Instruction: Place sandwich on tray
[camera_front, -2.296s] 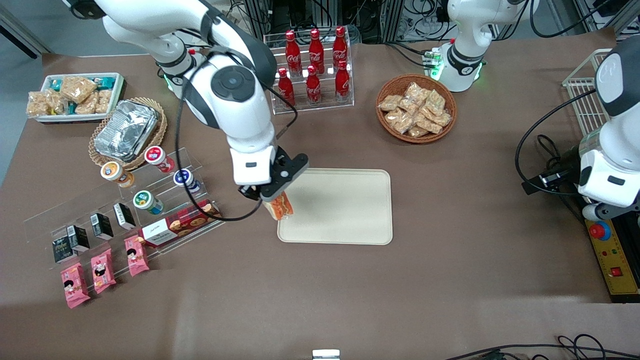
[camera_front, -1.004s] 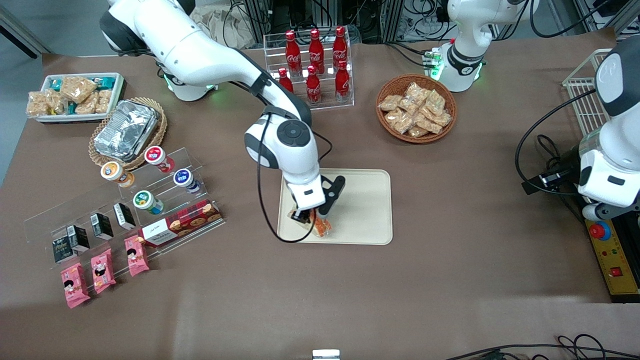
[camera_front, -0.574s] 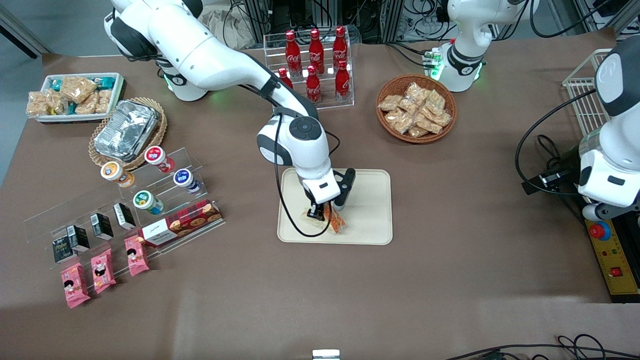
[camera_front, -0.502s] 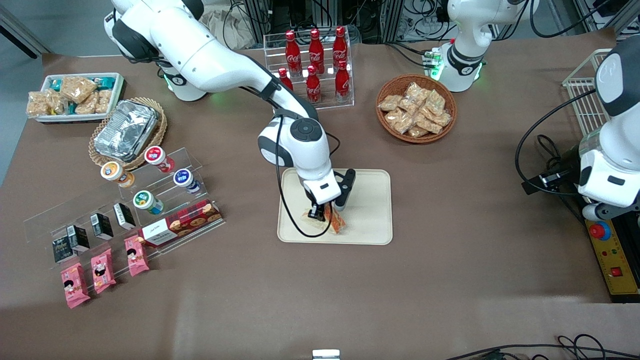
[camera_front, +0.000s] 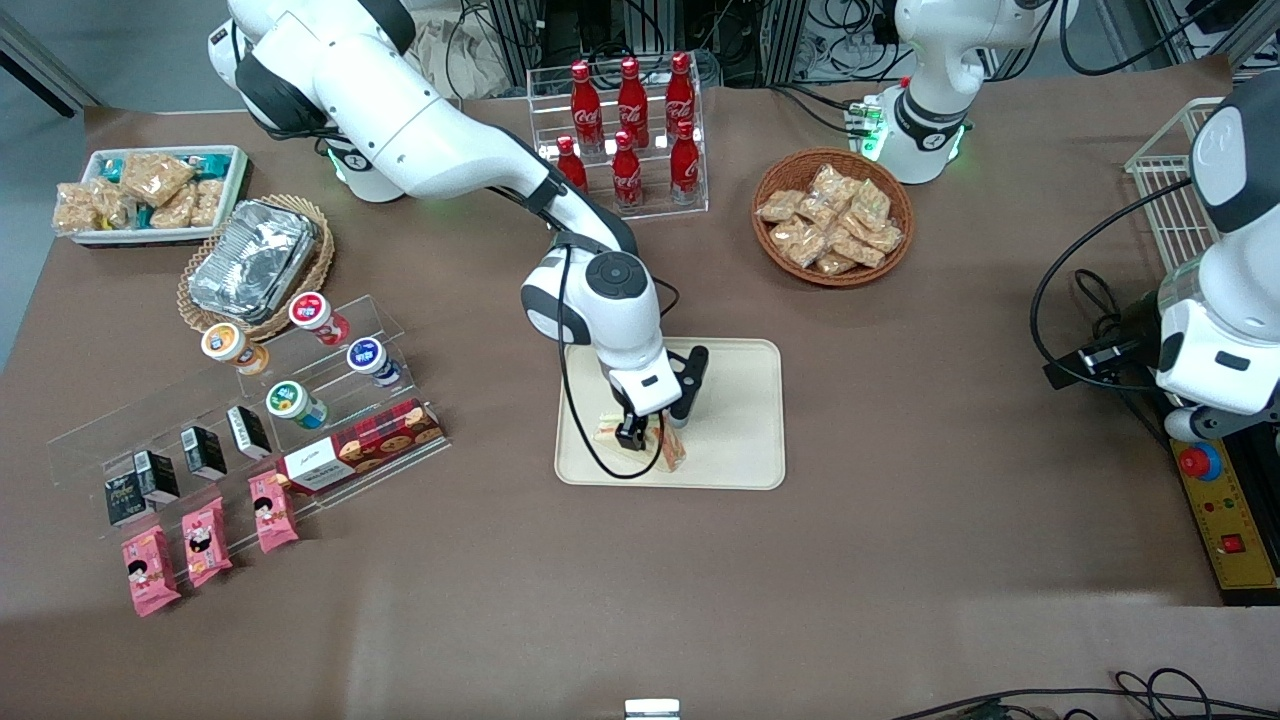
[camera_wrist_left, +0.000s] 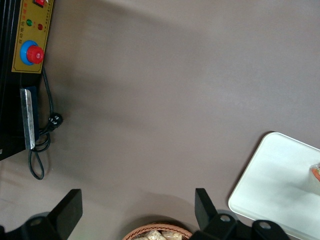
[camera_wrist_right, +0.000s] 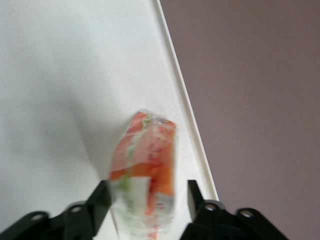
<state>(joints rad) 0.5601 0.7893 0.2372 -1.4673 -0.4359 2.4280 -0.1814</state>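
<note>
- Straddling the sandwich (camera_wrist_right: 145, 165), the tool (camera_front: 651, 437) is seen parted, fingers flanking without clear contact.
- The sandwich is found on the tray (camera_front: 740, 420), directly beneath, near the camera-side rim.

Brown tabletop (camera_front: 900, 560) fills most of the front view. Grey floor (camera_front: 30, 150) shows past the working arm's end. Metal frames and tangled black cables (camera_front: 800, 40) line the edge farthest from the front camera. White wire rack (camera_front: 1165, 200) and yellow control box (camera_front: 1225, 520) at the parked arm's end.
</note>
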